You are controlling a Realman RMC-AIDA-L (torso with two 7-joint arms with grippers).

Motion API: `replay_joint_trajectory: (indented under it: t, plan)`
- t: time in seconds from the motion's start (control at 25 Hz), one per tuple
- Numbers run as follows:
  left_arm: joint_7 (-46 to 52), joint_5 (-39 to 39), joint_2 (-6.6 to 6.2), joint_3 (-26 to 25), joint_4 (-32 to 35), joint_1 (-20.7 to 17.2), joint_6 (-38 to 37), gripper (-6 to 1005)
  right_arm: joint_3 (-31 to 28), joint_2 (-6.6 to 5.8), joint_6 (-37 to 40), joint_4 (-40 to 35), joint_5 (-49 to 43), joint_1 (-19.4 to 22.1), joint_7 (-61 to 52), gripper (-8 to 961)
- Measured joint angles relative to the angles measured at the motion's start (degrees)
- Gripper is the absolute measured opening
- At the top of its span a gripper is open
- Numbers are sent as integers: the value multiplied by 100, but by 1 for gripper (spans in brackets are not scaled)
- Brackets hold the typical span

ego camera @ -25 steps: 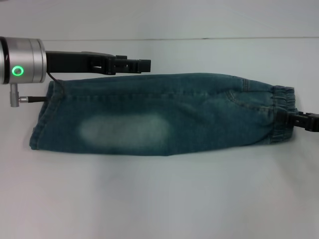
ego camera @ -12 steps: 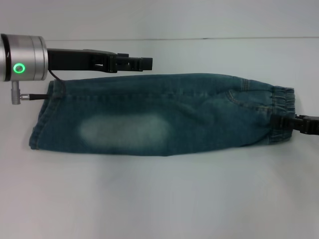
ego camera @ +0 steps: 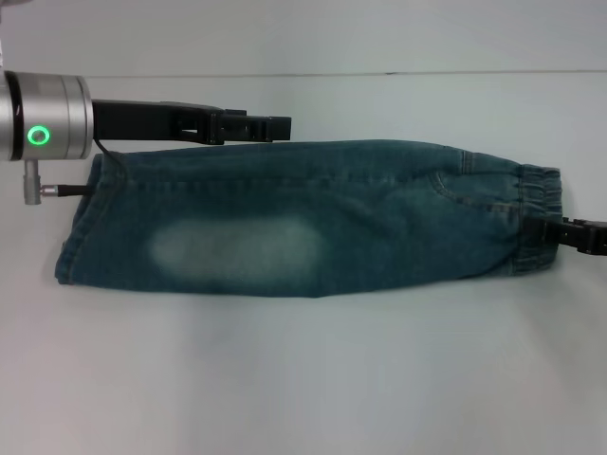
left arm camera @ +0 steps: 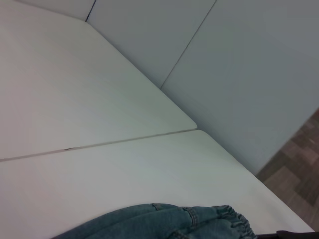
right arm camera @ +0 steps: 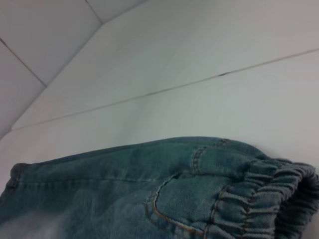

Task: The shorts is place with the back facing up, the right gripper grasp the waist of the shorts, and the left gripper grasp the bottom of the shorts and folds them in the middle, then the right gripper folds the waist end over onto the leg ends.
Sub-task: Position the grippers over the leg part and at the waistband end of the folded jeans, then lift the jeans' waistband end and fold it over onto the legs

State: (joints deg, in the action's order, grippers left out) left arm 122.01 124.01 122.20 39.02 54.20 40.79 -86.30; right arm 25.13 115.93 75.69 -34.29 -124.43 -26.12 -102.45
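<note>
Denim shorts lay folded lengthwise, one gripper at each end

Denim shorts [ego camera: 303, 218] lay flat on the white table [ego camera: 303, 379], already folded along the middle into one long strip, with a pale faded patch on the leg part. The right gripper [ego camera: 555, 230] sat at the elastic waistband [ego camera: 536, 218], its black fingers touching the gathered edge; whether they were clamped on the cloth could not be told. The left gripper [ego camera: 270, 125] hung just past the far long edge of the shorts, pointing toward the waist, its arm over the leg hems [ego camera: 81, 223]. Its fingers were open, with no cloth between them. From the right wrist, the waistband and a stitched front pocket [right arm camera: 184, 204] lay close below
</note>
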Motion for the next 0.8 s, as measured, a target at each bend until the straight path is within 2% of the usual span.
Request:
replay_joint_trajectory:
  t: [0.8]
  plan:
    - [8, 0, 14, 9, -23, 61, -126, 924, 75, -95, -89, -42, -55, -107, -407, 442]
